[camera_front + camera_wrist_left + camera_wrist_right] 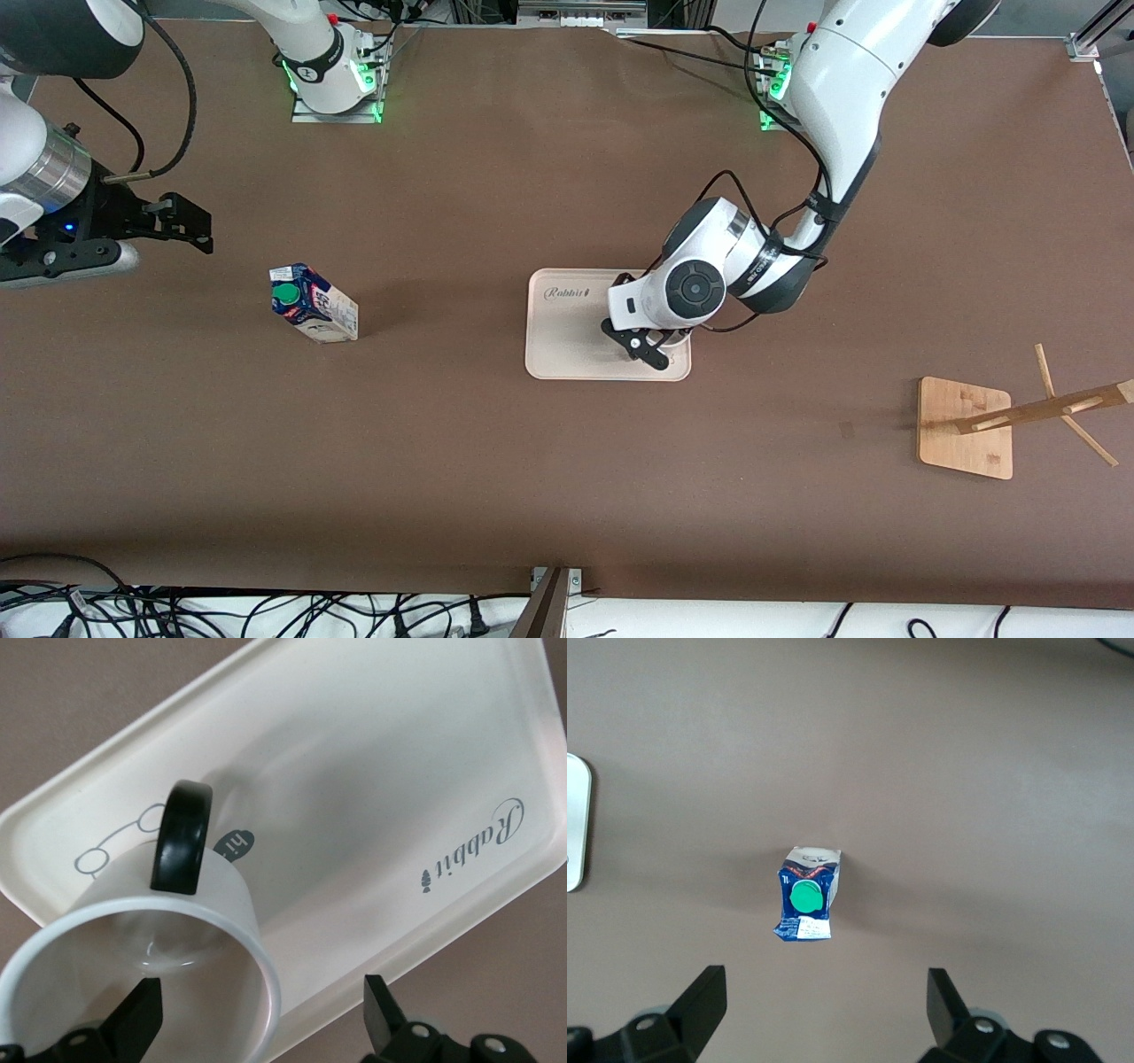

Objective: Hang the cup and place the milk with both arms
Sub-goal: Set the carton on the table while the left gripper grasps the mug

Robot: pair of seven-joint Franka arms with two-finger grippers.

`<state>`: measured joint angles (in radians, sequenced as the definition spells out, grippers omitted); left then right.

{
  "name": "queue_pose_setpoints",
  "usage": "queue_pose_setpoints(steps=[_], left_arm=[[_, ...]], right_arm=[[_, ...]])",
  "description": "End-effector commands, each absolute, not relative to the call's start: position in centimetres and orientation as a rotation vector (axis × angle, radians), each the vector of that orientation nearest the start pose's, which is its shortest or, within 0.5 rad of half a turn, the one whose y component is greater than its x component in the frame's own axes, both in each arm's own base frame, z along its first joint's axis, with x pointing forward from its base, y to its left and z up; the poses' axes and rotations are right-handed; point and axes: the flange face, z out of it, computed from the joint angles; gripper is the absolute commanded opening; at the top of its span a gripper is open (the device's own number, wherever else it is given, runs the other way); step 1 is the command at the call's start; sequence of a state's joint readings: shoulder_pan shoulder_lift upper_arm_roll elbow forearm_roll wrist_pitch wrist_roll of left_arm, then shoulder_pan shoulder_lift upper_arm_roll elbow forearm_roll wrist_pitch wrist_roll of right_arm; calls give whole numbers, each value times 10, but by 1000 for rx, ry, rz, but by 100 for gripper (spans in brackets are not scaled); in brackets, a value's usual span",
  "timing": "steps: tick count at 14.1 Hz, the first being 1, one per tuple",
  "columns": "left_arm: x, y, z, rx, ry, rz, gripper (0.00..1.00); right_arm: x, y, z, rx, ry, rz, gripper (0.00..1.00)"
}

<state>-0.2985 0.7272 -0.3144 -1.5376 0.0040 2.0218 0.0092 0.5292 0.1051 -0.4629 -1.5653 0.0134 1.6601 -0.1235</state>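
Note:
The white cup (pixel 221 904) with a black loop handle (pixel 182 837) stands mouth up on the cream tray (pixel 399 771). My left gripper (pixel 261 1014) is open just above it. One finger (pixel 142 1014) is over the cup's mouth and the other is outside the rim, over the tray's edge. In the front view my left gripper (pixel 640 347) hides the cup. The milk (pixel 312 304), blue-topped with a green cap, stands upright toward the right arm's end. My right gripper (pixel 190 226) hovers open in the air near it, with the milk (pixel 806 895) below and nothing between its fingers (pixel 709 997).
The tray (pixel 567 341) lies mid-table. A wooden rack (pixel 966 427) with slanted pegs stands on a square base toward the left arm's end, nearer the front camera than the tray. Cables run along the table's front edge.

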Motion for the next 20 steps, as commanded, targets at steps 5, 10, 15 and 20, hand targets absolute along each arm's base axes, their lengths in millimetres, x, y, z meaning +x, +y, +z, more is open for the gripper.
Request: queue_pose_setpoints(steps=[5, 10, 15, 20], left_arm=[[573, -366, 226, -3116, 853, 438, 0], [573, -365, 225, -3107, 790, 440, 0], [576, -369, 258, -3115, 684, 442, 0], [586, -359, 375, -3130, 627, 183, 0]], right_arm=[[576, 47, 589, -3188, -289, 69, 100], [565, 44, 587, -3168, -302, 73, 100], [568, 29, 584, -3170, -274, 62, 100], [570, 23, 585, -3167, -267, 41, 100]])
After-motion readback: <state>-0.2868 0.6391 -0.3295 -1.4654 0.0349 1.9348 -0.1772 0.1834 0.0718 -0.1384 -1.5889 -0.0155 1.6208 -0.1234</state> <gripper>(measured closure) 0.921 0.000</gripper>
